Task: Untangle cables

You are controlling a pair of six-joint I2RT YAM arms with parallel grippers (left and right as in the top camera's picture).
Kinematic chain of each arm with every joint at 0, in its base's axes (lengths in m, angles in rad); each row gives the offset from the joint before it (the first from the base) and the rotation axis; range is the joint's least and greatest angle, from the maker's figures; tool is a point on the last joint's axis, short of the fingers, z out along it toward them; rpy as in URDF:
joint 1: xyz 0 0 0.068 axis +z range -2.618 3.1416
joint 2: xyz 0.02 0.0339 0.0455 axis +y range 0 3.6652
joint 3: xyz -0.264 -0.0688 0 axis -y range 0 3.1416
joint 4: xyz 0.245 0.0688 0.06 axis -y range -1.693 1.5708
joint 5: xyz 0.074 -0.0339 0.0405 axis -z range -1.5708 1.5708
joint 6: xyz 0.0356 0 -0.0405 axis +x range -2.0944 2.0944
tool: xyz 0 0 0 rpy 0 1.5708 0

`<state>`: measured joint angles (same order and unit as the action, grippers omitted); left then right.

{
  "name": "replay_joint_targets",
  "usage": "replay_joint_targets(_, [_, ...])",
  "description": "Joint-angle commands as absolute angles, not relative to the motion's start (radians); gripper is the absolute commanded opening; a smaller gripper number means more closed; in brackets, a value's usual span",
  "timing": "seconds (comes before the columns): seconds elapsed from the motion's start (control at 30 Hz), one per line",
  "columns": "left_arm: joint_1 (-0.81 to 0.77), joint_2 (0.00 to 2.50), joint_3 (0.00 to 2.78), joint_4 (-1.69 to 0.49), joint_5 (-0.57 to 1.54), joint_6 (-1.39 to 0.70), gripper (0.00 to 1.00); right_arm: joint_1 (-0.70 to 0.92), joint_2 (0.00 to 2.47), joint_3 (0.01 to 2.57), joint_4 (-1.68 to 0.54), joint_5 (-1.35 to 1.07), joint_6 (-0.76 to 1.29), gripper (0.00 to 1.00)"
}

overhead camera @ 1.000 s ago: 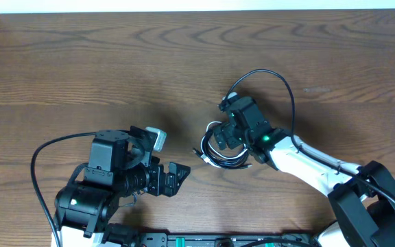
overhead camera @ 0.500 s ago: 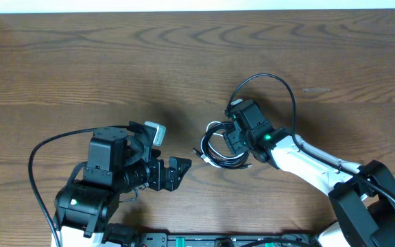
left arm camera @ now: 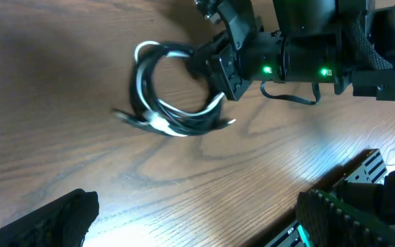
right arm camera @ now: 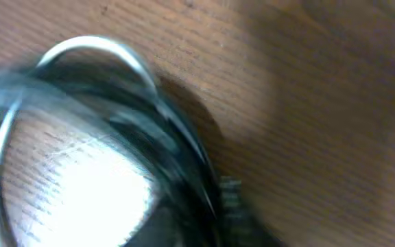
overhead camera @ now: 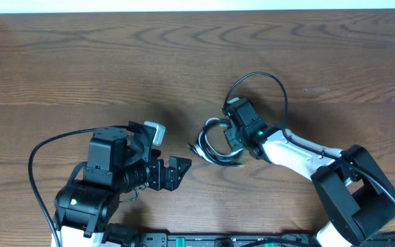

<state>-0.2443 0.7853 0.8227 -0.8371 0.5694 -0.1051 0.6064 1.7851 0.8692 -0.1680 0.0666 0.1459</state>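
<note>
The cables [overhead camera: 208,149] lie as one small tangled coil of black and white cords on the wooden table [overhead camera: 115,62], right of centre. My right gripper [overhead camera: 233,140] sits on the coil's right side, shut on the strands. From the left wrist the coil [left arm camera: 163,120] shows its white loop, with the right gripper [left arm camera: 214,65] clamped on its far edge. The right wrist view is blurred; black and white strands [right arm camera: 163,137] curve across it in a loop. My left gripper [overhead camera: 170,152] stands open and empty left of the coil, its fingers [left arm camera: 53,219] wide apart.
A thick black robot wire [overhead camera: 266,79] arches behind the right arm. Another black wire [overhead camera: 40,158] loops left of the left arm. A black rail with green parts [overhead camera: 204,240] runs along the table's front edge. A pale strip [overhead camera: 184,5] borders the back.
The right gripper came down onto the coil's right side and closed on it. The coil shifted slightly left and changed shape. The left arm barely moved.
</note>
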Motion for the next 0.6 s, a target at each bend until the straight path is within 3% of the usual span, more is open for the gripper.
replay_joint_targets(0.0, [-0.249,0.783,0.836,-0.836,0.571,-0.110,0.98,0.604,1.857,0.828,-0.201,0.057,0.142,0.01])
replay_joint_targets(0.1, [-0.248,0.783,0.836,-0.836,0.572,-0.110,0.98,0.604,1.857,0.828,-0.200,0.042,0.142,0.02])
replay_joint_targets(0.17, [-0.249,0.783,0.836,-0.836,0.572,-0.110,0.98,0.604,1.857,0.828,-0.201,0.041,0.142,0.17])
replay_joint_targets(0.27, [-0.249,0.783,0.836,-0.838,0.572,-0.110,0.98,0.604,1.857,0.828,-0.200,0.025,0.142,0.21])
replay_joint_targets(0.37, [-0.249,0.783,0.835,-0.847,0.572,-0.109,0.98,0.604,1.857,0.831,-0.197,-0.018,0.142,0.18])
replay_joint_targets(0.43, [-0.249,0.783,0.827,-0.847,0.571,-0.109,0.98,0.604,1.856,0.840,-0.192,-0.046,0.185,0.06])
replay_joint_targets(0.47, [-0.249,0.784,0.821,-0.847,0.570,-0.104,0.98,0.604,1.853,0.847,-0.189,-0.060,0.216,0.06])
replay_joint_targets(0.57, [-0.249,0.796,0.809,-0.847,0.556,-0.097,0.98,0.604,1.839,0.876,-0.162,-0.128,0.278,0.17])
